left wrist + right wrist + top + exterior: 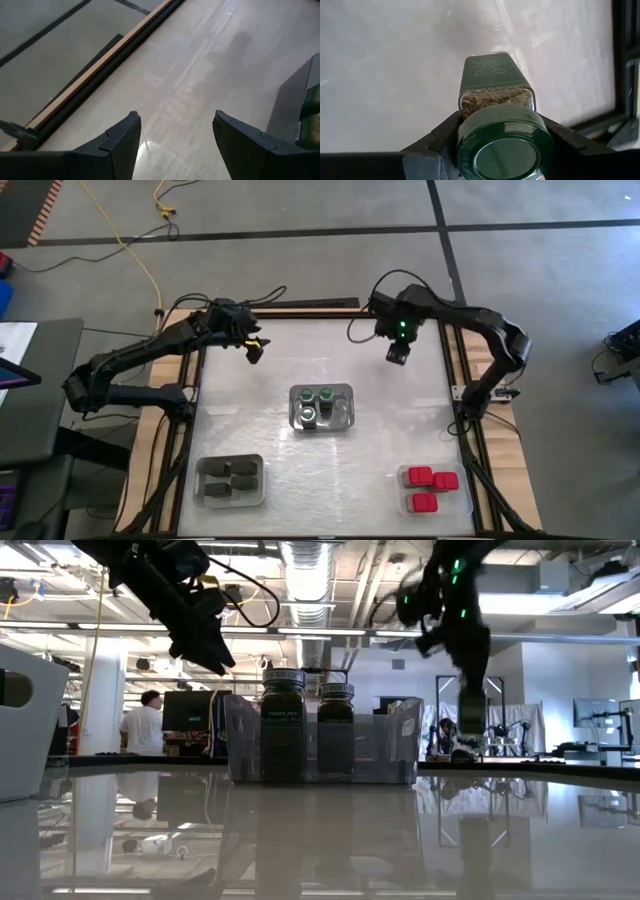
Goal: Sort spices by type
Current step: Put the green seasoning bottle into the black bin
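The right tool (pixel 398 356) is seen hanging over the far right part of the desk (pixel 300 470), and it's clamped around a green-lidded jar (pixel 497 120). In the right wrist view the green lid sits right between the two dark fingers, with a layer of dried herbs and a green label visible behind it. In the low view the jar looks to be off the desk surface, though that part is blurry, so contact can't be ruled out for sure.

The left tool (pixel 254 350) is parked over the far left area, near the desk's back edge. Its fingers (pixel 117 145) are spread apart with nothing between them, just bare desk and the wooden edge rail (pixel 100 65) beyond.

Three clear trays are laid out on the desk. The middle tray (pixel 345 392) holds three green-lidded jars (pixel 316 402), upright and packed close together. The near-left tray (pixel 205 470) is filled with dark rectangular containers (pixel 231 482). The near-right tray (pixel 404 498) has red-topped boxes (pixel 430 485) in it, two side by side and one below.

Room-wise, plenty of open surface is left between the three trays, and the whole far strip where both tools hang is bare. The side trays are set close to the near corners, not far from the frame rails. The middle tray is well apart from both tools.
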{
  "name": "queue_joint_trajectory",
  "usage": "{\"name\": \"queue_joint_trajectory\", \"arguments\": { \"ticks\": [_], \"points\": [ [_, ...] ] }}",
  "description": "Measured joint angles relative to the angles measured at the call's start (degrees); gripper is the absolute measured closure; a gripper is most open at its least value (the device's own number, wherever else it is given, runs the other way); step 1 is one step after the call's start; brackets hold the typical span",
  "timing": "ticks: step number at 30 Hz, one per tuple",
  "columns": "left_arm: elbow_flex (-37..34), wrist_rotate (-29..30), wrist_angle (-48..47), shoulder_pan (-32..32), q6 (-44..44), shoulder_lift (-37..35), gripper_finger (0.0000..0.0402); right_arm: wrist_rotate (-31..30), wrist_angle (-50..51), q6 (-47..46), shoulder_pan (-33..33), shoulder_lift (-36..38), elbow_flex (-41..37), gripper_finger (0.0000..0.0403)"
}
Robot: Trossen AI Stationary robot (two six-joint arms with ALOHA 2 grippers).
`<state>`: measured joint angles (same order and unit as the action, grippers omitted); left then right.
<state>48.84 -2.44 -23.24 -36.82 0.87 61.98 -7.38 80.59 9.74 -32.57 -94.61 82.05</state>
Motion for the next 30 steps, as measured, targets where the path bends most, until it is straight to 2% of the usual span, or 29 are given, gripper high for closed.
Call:
{"name": "queue_joint_trajectory", "arguments": {
  "ticks": [7,13,18,26,30],
  "points": [
    [0.0,-0.06,0.0,2.22,5.55,0.0,0.0164,0.02,6.37,-15.75,12.04,6.1,4.45,0.0176],
    [0.0,-0.73,0.0,7.6,7.76,0.0,0.0164,0.03,8.55,-26.32,23.02,6.35,10.58,0.0176],
    [0.0,-0.69,0.23,14.41,3.58,0.0,0.0164,0.03,9.26,-29.42,30.07,3.55,14.42,0.0176],
    [0.02,1.77,0.74,25.04,-3.99,0.0,0.0164,0.0,9.24,-31.75,37.45,0.48,16.85,0.0176],
    [0.02,1.94,0.74,28.84,-4.08,0.0,0.0164,0.02,9.09,-34.61,40.87,0.55,18.14,0.0176]
  ]
}}
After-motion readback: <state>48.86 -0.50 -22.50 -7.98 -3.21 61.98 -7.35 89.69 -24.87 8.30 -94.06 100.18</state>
